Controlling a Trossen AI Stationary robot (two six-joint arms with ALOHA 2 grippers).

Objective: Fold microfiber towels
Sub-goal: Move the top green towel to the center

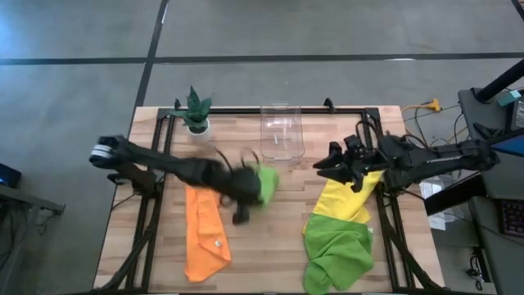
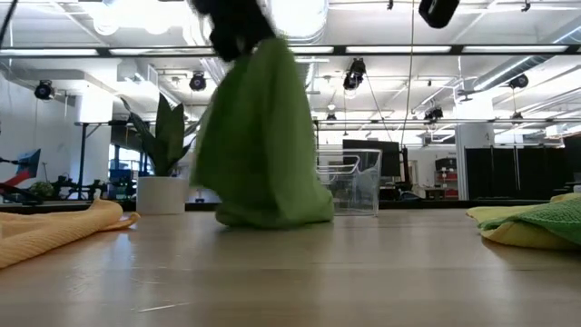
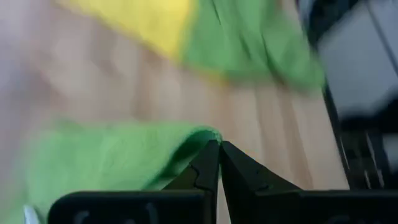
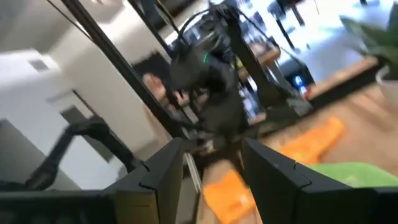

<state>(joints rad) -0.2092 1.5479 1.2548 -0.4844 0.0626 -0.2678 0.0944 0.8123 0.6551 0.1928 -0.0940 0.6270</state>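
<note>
My left gripper (image 1: 246, 187) is shut on a lime green towel (image 1: 264, 183) at the table's middle; the towel shows as a hanging drape in the low view (image 2: 259, 136). My right gripper (image 1: 327, 164) is open, raised at the right, above the yellow towel (image 1: 344, 201). A second lime green towel (image 1: 337, 250) lies over the yellow one's near end. An orange towel (image 1: 205, 233) lies at the near left. My left gripper pinches the lime green towel at an edge or corner (image 3: 202, 138) between its two shut fingers. The towel hangs below the fingers (image 2: 241, 32), and its lower end (image 2: 272, 216) rests bunched on the table.
A clear plastic bin (image 1: 282, 131) stands at the far middle, a small potted plant (image 1: 196, 111) at the far left. Bare wood (image 1: 270, 246) lies between the orange towel and the yellow and green pair.
</note>
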